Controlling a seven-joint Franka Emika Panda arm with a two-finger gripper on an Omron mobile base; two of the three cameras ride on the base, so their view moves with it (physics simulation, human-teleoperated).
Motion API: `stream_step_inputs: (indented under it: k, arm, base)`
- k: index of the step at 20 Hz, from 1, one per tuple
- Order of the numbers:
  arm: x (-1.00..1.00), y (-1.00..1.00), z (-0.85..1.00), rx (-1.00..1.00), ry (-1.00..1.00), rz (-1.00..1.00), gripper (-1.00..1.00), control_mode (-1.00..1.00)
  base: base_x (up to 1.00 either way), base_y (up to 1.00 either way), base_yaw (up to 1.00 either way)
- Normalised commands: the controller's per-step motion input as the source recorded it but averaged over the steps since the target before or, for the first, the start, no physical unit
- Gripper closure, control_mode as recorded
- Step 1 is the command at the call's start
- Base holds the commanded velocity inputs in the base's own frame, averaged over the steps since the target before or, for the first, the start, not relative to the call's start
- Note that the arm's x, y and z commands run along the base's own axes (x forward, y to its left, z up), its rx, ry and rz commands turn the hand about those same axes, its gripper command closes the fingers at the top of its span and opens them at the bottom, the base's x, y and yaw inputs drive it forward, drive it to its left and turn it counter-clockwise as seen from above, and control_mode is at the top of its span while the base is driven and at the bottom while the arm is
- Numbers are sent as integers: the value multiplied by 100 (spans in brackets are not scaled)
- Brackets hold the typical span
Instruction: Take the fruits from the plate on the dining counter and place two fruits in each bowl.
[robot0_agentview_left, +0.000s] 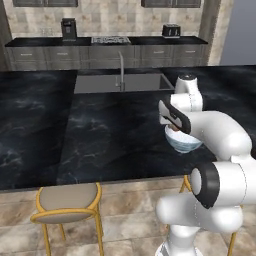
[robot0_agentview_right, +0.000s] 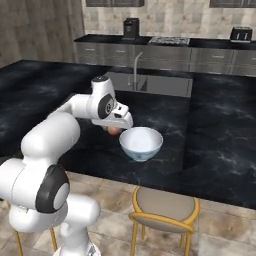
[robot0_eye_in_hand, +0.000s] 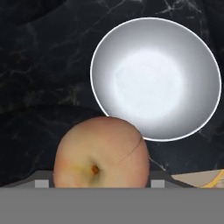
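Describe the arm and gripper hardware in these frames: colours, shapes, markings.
The arm is built of glossy white, rounded tubular links with dark, near-black joint bands and round dark caps. The gripper sits on a white hand body with a dark face. No cables or lettering are visible.

The claw (robot0_agentview_right: 116, 128) is largely hidden behind the hand's white casing in the right base view — its jaw state cannot be read. The peach-coloured fruit (robot0_eye_in_hand: 101, 153) is cut off by the hand view's bottom and covers part of the white bowl's (robot0_eye_in_hand: 155, 76) rim. In the left base view the arm hides part of that bowl.
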Motion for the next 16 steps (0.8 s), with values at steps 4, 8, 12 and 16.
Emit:
stream_step_inputs:
  k: [4, 8, 12, 16]
  arm:
    - [0, 0, 0, 0, 0, 0, 100, 100]
    - [0, 0, 0, 0, 0, 0, 100, 100]
    - [0, 0, 0, 0, 0, 0, 100, 100]
    - [35, -13, 0, 3, 0, -1, 100, -100]
  base:
    - [36, -1, -4]
    - [21, 0, -13]
    - [23, 0, -18]
    - [22, -1, -7]
